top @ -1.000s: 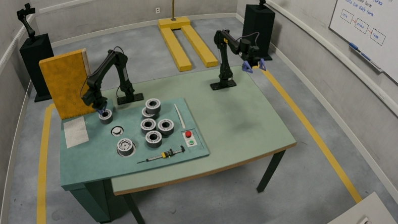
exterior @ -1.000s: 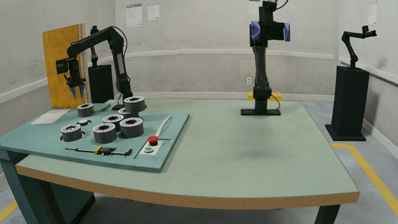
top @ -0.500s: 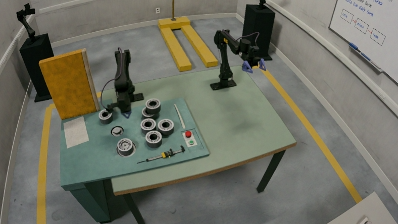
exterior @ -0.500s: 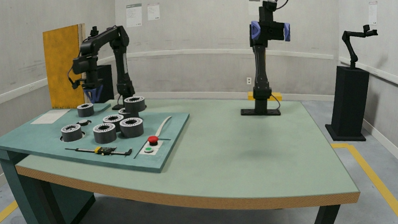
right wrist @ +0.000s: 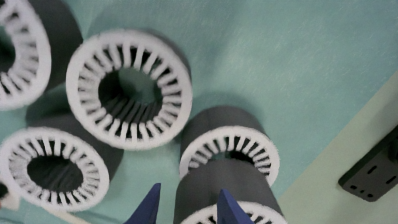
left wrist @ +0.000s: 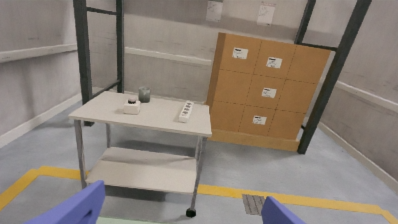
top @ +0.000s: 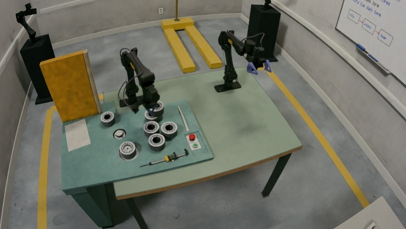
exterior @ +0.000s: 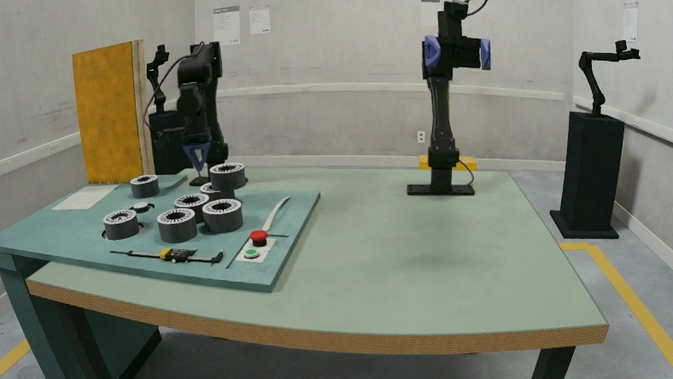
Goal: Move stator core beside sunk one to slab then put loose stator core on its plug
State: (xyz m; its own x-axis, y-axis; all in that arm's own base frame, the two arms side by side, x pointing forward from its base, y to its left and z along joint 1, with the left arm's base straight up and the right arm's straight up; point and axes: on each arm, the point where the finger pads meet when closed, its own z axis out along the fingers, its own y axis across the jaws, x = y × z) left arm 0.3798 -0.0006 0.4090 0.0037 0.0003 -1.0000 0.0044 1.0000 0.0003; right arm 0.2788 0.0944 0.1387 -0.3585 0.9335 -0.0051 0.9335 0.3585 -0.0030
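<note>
A stator core (top: pixel 107 123) (exterior: pixel 144 189) stands upright on the teal slab (top: pixel 87 167) (exterior: pixel 61 235) at the back left. The bare plug (top: pixel 119 133) (exterior: pixel 141 206) sits in a ringed hole in front of it. The sunk core (top: pixel 128 154) (exterior: pixel 120 230) stands in the front ringed recess. One loose core (top: pixel 161 111) (exterior: pixel 228 179) (right wrist: pixel 220 182) rests tilted on another (top: pixel 149 117) (right wrist: pixel 225 117). My right gripper (top: pixel 151 109) (exterior: pixel 198 170) (right wrist: pixel 190 193) is partly open and empty over this stack. My left gripper (top: pixel 259 68) (exterior: pixel 457 54) (left wrist: pixel 186 196) is open and empty, far away.
Three more loose cores (top: pixel 156 146) (top: pixel 169 135) (top: pixel 147 134) stand close beside the stack. Calipers (top: pixel 170 157) (exterior: pixel 178 255), a red button (top: pixel 191 136) (exterior: pixel 258 236) and a curved strip (top: pixel 183 118) (exterior: pixel 275 213) lie around them. An orange panel (top: pixel 69 85) (exterior: pixel 108 113) rises at the back left.
</note>
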